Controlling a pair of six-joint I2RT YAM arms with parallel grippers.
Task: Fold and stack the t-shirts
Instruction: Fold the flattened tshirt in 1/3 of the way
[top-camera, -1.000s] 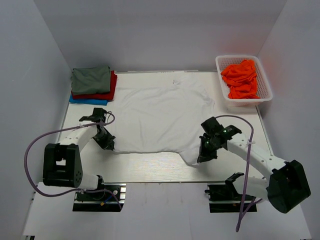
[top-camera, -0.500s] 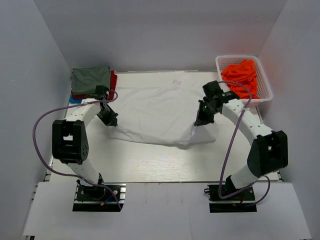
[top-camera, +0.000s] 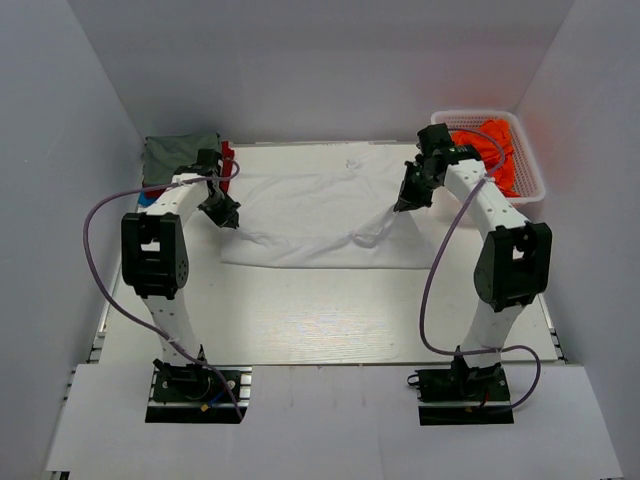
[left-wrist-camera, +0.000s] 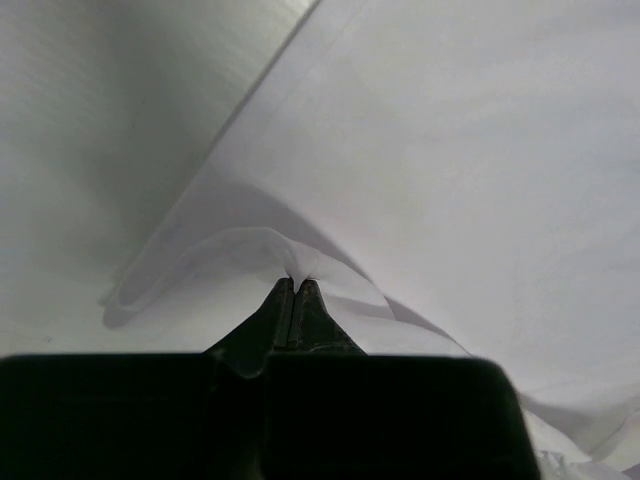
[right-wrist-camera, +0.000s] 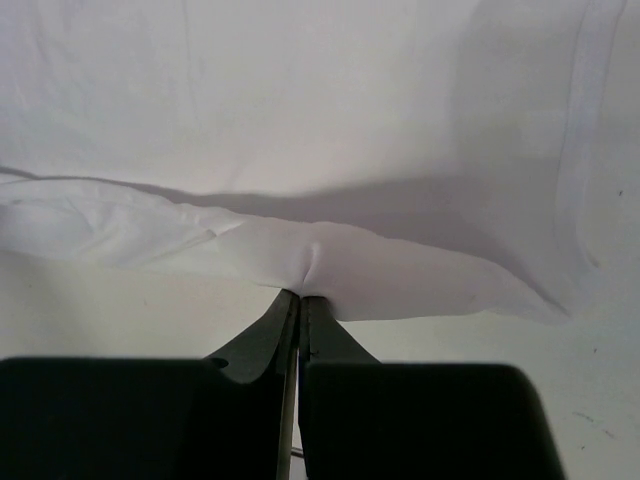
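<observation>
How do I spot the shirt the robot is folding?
On the white table, midway between the two arms, the white t-shirt lies spread, pinched by the left tool and right tool. It is the only white one: the folded pile at far left is olive, red and blue, and the basket holds orange.

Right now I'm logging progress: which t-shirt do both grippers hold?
The white t-shirt, spread mid-table, pinched by the left gripper and right gripper. The olive-grey one lies folded far left; the orange one sits in the basket.
</observation>
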